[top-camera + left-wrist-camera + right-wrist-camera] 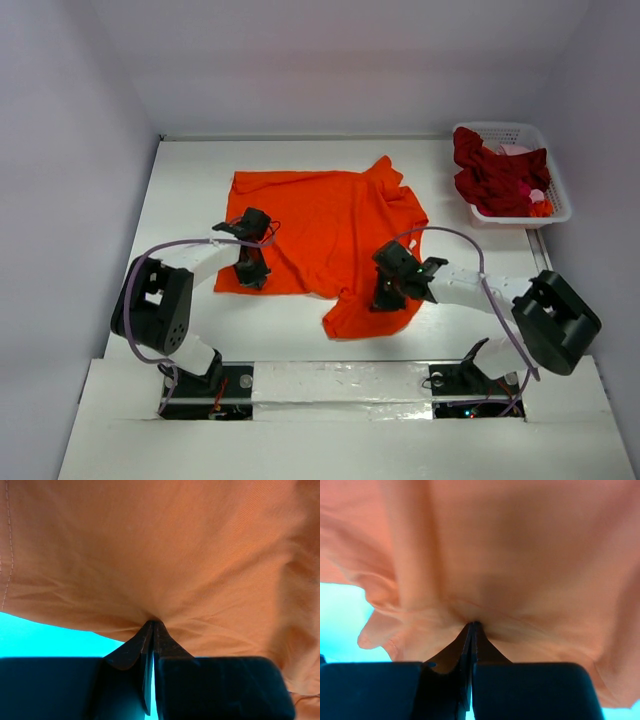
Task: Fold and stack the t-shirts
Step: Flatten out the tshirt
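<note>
The bright orange t-shirt [330, 225] lies spread on the white table, rumpled at its near right corner. My left gripper [250, 275] is at the shirt's near left edge, and in the left wrist view its tips [152, 624] are shut on a pinch of orange cloth [150, 545]. At the near right part my right gripper [385, 298] is likewise shut [473, 625], with folds of cloth [510, 545] gathering at its tips. A dark red t-shirt [495, 175] and a bit of pale pink cloth [515, 150] lie in the basket.
The white lattice basket [555, 195] stands at the far right corner of the table [190, 190]. White walls close the table on the left, back and right. The arm bases sit at the near edge.
</note>
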Available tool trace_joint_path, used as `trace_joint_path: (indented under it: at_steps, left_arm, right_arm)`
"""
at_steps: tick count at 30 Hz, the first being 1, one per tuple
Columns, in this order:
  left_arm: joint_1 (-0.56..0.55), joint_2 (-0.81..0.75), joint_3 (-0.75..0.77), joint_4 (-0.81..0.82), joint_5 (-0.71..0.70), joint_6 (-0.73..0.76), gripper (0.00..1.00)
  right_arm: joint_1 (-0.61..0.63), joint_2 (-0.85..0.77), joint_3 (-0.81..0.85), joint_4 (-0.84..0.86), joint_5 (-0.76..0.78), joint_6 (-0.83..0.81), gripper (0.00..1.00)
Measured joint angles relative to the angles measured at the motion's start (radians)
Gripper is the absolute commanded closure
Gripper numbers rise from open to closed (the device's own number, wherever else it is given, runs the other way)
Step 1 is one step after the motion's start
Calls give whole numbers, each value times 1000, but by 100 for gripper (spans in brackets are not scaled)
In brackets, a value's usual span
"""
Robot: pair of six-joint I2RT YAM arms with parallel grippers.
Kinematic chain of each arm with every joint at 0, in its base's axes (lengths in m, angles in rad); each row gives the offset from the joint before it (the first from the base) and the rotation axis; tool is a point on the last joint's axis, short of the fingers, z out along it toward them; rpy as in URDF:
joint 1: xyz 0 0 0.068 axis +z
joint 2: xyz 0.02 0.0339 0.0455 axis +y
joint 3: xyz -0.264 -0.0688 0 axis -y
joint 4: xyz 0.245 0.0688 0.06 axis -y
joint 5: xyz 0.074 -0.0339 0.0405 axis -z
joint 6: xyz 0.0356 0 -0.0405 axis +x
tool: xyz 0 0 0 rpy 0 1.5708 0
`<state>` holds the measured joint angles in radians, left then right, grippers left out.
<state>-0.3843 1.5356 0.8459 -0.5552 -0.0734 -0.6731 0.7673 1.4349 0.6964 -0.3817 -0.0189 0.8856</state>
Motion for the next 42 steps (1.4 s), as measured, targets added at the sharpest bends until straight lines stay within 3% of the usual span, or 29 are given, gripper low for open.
trace_joint_path:
  at_steps: [16, 28, 42]
  left_arm:
    - [-46, -87, -46, -59, 44, -54, 100]
    - [-47, -91, -46, -63, 46, -61, 100]
    - [-46, -46, -45, -59, 48, -61, 100]
  right_arm:
    - [7, -211, -38, -237, 16, 23, 100]
    - [53, -31, 19, -226, 27, -11, 100]
    - [64, -92, -17, -245, 22, -17, 100]
